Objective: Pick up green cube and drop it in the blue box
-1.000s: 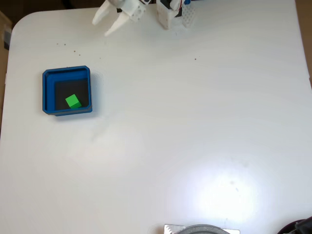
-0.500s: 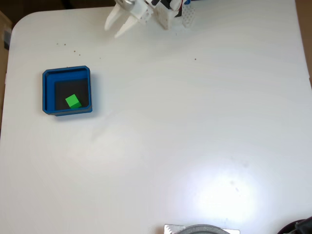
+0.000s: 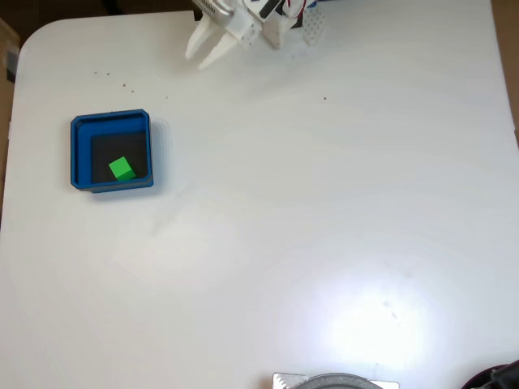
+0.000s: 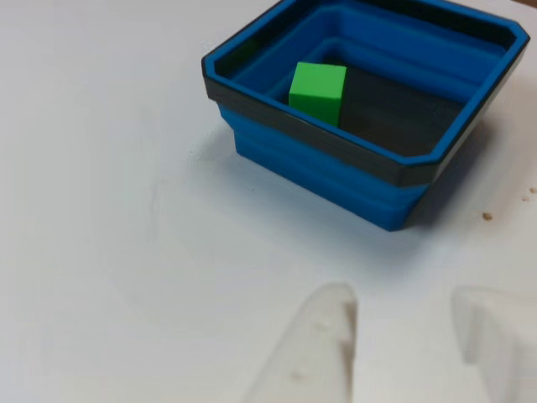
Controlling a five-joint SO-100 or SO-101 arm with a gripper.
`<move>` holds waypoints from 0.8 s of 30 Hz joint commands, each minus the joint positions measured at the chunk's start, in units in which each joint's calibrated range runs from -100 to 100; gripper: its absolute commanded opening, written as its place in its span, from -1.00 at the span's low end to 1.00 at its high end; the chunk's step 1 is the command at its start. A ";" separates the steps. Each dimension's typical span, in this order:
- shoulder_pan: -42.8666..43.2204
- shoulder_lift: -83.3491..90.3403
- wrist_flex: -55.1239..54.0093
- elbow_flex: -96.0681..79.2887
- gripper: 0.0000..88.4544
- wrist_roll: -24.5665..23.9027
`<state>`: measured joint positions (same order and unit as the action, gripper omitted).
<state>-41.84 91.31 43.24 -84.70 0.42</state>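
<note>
The green cube [image 3: 122,168] lies inside the blue box [image 3: 79,154] on its dark floor, at the left of the table in the fixed view. In the other view the green cube [image 4: 317,91] rests near the closest wall of the blue box [image 4: 319,168]. My white gripper [image 3: 205,57] hangs at the table's top edge, far up and right of the box, open and holding nothing. Its blurred fingertips [image 4: 323,336] rise from the bottom of the other view, spread apart, with the gripper [image 4: 407,323] aimed toward the box.
The white arm base [image 3: 284,24] stands at the top edge of the table. A grey round object [image 3: 336,381] pokes in at the bottom edge. Small dark specks [image 3: 113,79] dot the table above the box.
The gripper has moved to the right along the top edge, farther from the box. The cube and box have stayed put.
</note>
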 commanded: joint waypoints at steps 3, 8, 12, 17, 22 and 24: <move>0.24 4.93 -0.88 -4.35 -0.98 0.20; 0.31 7.52 -0.88 -8.12 -0.98 0.20; 0.54 7.69 -0.96 -10.36 -0.98 0.20; 7.87 7.52 -0.88 -13.51 -0.98 0.20; 17.72 7.27 -0.80 -14.94 -0.98 0.20; 21.23 7.27 -0.80 -14.94 -0.98 0.20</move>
<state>-26.63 97.74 43.24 -99.11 0.42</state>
